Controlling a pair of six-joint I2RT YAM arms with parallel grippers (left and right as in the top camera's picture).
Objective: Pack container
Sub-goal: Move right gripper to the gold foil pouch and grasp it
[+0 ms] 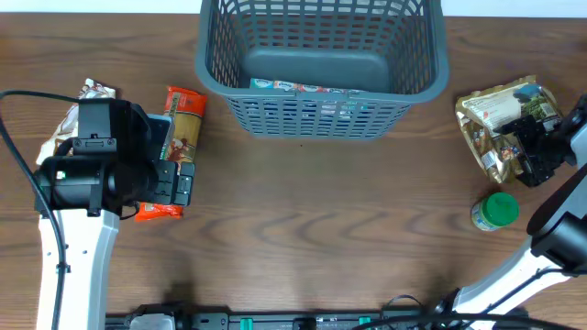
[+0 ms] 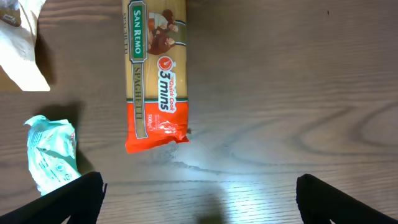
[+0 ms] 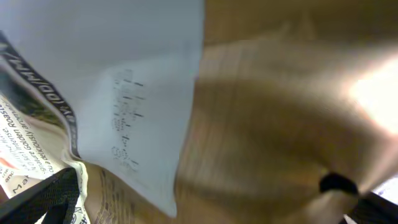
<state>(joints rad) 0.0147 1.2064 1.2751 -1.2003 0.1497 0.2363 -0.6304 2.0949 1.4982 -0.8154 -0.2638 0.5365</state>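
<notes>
The grey-blue lattice basket (image 1: 323,64) stands at the back centre with a flat packet (image 1: 303,88) lying inside by its front wall. My left gripper (image 1: 176,183) is open above the table, and its fingers (image 2: 199,205) straddle bare wood just below the orange end of a San Remo spaghetti packet (image 2: 155,74). My right gripper (image 1: 537,151) is at the far right, down on a gold foil bag (image 1: 500,115). In the right wrist view the bag (image 3: 261,124) and its white label (image 3: 124,74) fill the frame between the spread fingers (image 3: 205,208).
A teal-and-white packet (image 2: 53,155) lies left of the spaghetti, and a pale packet (image 2: 18,43) lies beyond it. A green-lidded jar (image 1: 496,210) stands in front of the gold bag. Another packet (image 1: 92,92) shows beside the left arm.
</notes>
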